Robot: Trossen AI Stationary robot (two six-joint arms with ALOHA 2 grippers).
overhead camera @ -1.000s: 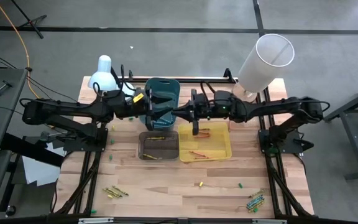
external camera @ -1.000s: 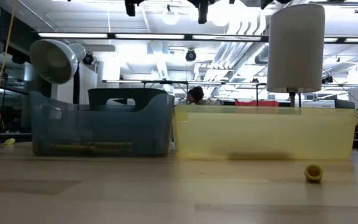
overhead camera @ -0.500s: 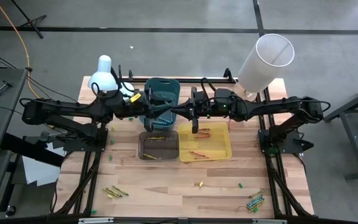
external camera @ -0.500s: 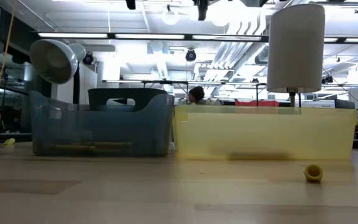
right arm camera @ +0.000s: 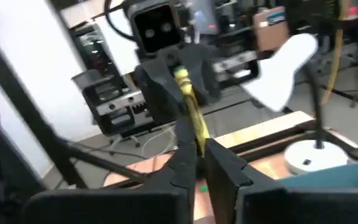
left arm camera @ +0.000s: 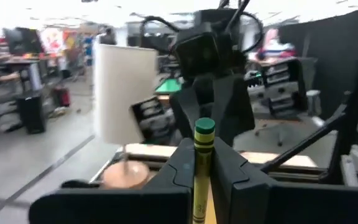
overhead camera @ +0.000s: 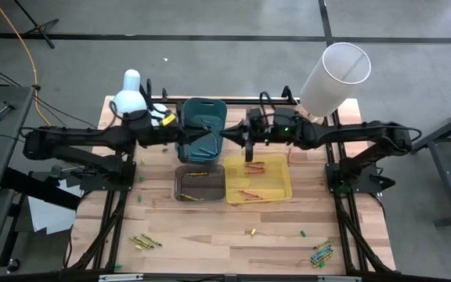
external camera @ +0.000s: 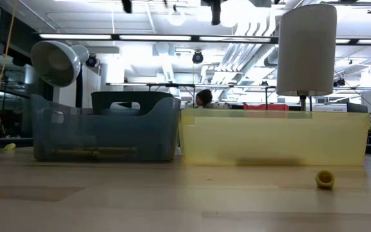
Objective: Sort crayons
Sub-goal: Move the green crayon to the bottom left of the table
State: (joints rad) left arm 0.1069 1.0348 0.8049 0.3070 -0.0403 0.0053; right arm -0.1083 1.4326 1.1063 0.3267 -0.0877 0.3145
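Open-plan robotics lab, exposed ceiling ducts [external camera: 172,61], strip lights [external camera: 192,37], cluttered workbenches [left arm camera: 17,74] behind

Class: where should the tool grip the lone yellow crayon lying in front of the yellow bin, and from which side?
Grip the yellow crayon mid-length, coming straight down. It lies flat on the table with nothing beside it. The low view shows its round end, so it probably runs front to back: close the tool across it, left to right.
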